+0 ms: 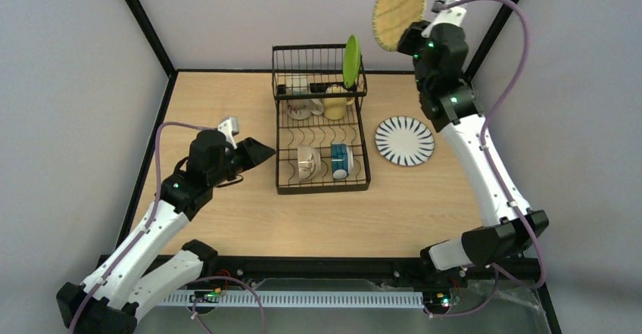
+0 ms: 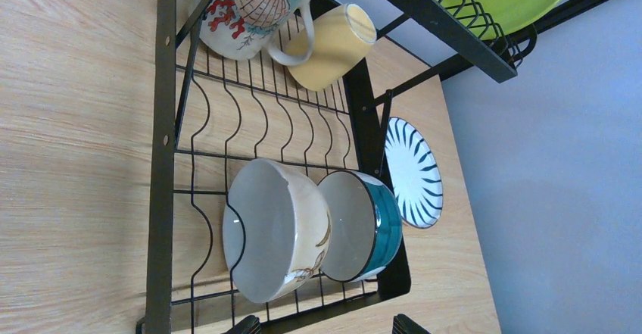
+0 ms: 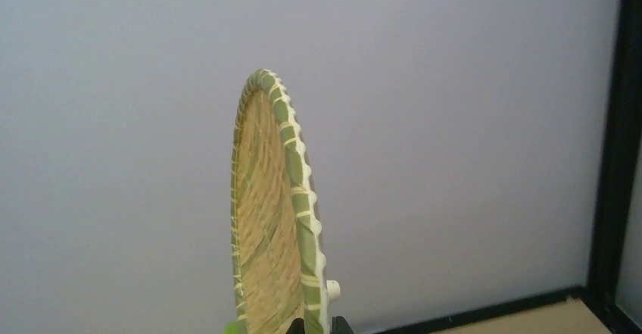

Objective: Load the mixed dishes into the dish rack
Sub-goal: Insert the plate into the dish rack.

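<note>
While the right gripper (image 1: 406, 41) pinched the woven tan plate (image 1: 399, 8) upright by its rim, raised near the dish rack's (image 1: 323, 188) far right corner, the left gripper (image 1: 260, 152) hovered spread wide beside the rack's left edge.

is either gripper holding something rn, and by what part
The right gripper pinches the tan woven plate by its lower rim, upright in the air. The left gripper is open and holds nothing.
</note>
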Action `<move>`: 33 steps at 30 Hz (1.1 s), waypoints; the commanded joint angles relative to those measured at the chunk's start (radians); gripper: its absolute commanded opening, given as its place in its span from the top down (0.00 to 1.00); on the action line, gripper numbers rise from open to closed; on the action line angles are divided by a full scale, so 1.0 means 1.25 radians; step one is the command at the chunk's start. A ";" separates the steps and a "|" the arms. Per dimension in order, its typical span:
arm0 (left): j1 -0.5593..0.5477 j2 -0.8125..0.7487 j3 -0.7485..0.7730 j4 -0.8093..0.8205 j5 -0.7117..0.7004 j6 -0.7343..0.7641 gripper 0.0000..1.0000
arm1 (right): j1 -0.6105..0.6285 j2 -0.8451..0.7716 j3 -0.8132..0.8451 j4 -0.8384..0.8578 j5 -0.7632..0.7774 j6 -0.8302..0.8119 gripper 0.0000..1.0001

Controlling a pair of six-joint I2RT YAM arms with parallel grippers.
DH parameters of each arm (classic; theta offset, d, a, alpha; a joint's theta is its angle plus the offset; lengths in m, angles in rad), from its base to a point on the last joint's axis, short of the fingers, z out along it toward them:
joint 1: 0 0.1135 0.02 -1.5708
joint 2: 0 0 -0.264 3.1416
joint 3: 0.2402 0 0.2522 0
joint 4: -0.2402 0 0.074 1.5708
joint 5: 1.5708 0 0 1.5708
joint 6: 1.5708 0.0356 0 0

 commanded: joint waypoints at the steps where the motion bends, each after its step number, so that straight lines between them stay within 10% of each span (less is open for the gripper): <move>1: 0.004 -0.013 -0.012 0.000 -0.004 -0.003 0.01 | 0.093 0.072 0.133 -0.002 0.108 -0.158 1.00; 11: 0.004 -0.011 -0.004 -0.037 -0.009 0.021 0.01 | 0.238 0.309 0.421 -0.048 0.239 -0.347 1.00; 33: 0.004 0.012 -0.006 -0.059 -0.009 0.065 0.01 | 0.294 0.451 0.471 -0.142 0.335 -0.301 1.00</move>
